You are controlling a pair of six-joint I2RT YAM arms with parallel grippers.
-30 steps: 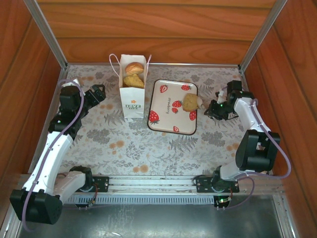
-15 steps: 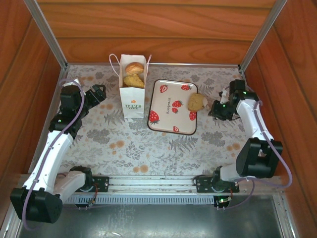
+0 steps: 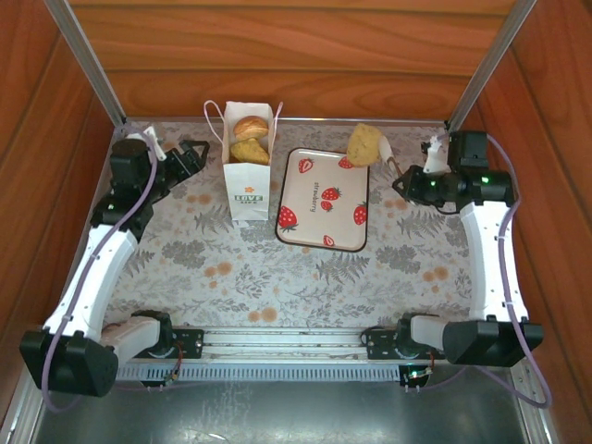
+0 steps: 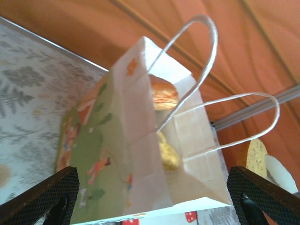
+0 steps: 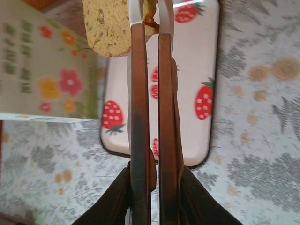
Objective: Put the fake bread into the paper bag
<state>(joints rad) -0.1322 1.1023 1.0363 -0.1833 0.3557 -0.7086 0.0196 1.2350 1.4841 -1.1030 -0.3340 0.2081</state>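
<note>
Right tool point(image 5: 149, 14) holds tongs clamped on one fake bread point(image 3: 363, 144) piece above the far edge of the tray point(image 3: 319, 227). Left tool point(image 3: 190, 155) has its jaws spread wide beside the paper bag point(image 3: 248, 180).

- left arm point(image 3: 92, 268): the elbow is parked low at the near-left corner. The white forearm runs up the left side toward the back, with the wrist bent so the business end faces right.
- left tool point(image 3: 191, 155): jaws spread wide. On the wrist cam its two dark pads point(image 4: 44, 197) sit way out at the bottom corners.
- right arm point(image 3: 490, 259): the elbow is down at the near-right. The forearm goes pretty much straight up the right side, with the wrist turned to face left.
- right tool point(image 3: 388, 159): held up in the air, with its fingers holding long thin tongs point(image 5: 139, 93) squeezed almost together. They pinch a piece of fake bread point(image 3: 364, 144) right at the tips.
</note>
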